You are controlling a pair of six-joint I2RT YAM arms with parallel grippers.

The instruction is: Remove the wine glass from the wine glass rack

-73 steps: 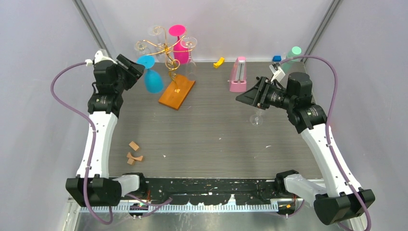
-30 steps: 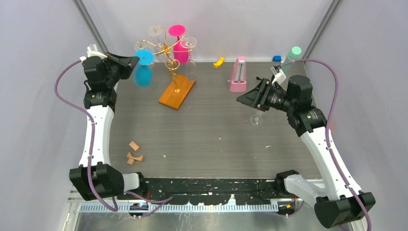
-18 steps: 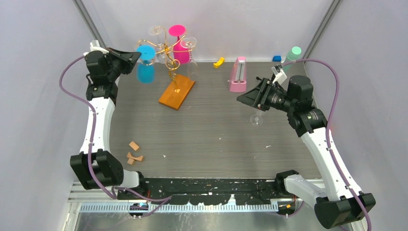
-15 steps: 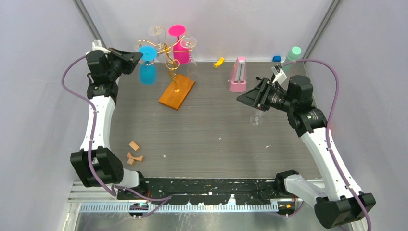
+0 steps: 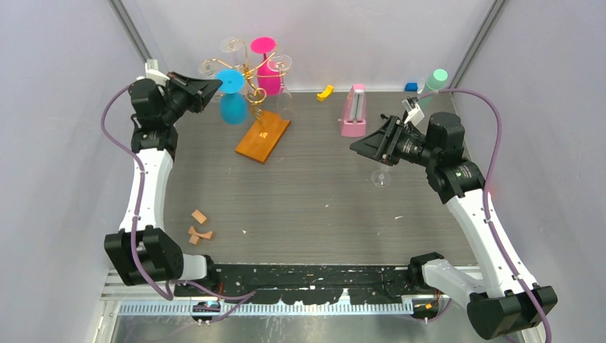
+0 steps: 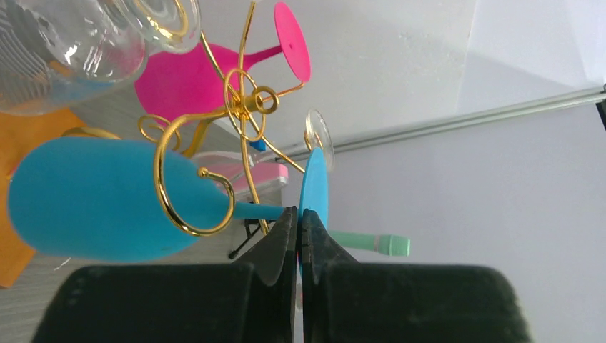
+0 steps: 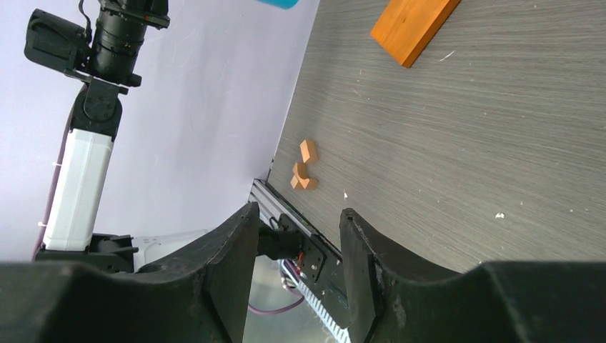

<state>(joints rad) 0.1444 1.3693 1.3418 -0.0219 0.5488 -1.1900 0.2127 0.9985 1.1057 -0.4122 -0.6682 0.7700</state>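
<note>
The gold wire wine glass rack [image 5: 247, 71] stands on its orange base [image 5: 263, 137] at the back left. A pink glass [image 5: 267, 70] and clear glasses [image 5: 280, 63] hang on it. My left gripper [image 5: 209, 87] is shut on the foot [image 6: 314, 187] of a blue wine glass [image 5: 232, 107], which hangs bowl down against the rack's left arms. In the left wrist view a gold curl [image 6: 191, 187] crosses the blue bowl [image 6: 86, 204]; whether it holds the stem I cannot tell. My right gripper [image 5: 361, 146] is open and empty above the table's right side.
A clear wine glass [image 5: 381, 176] stands on the table below my right arm. A pink block [image 5: 353, 111], a yellow piece [image 5: 326, 92] and a mint bottle [image 5: 433, 78] sit along the back. Small wooden blocks [image 5: 198, 226] lie at the front left.
My left gripper has carried the blue wine glass to the right, closer in to the rack's stem. The right arm has stayed in place.
</note>
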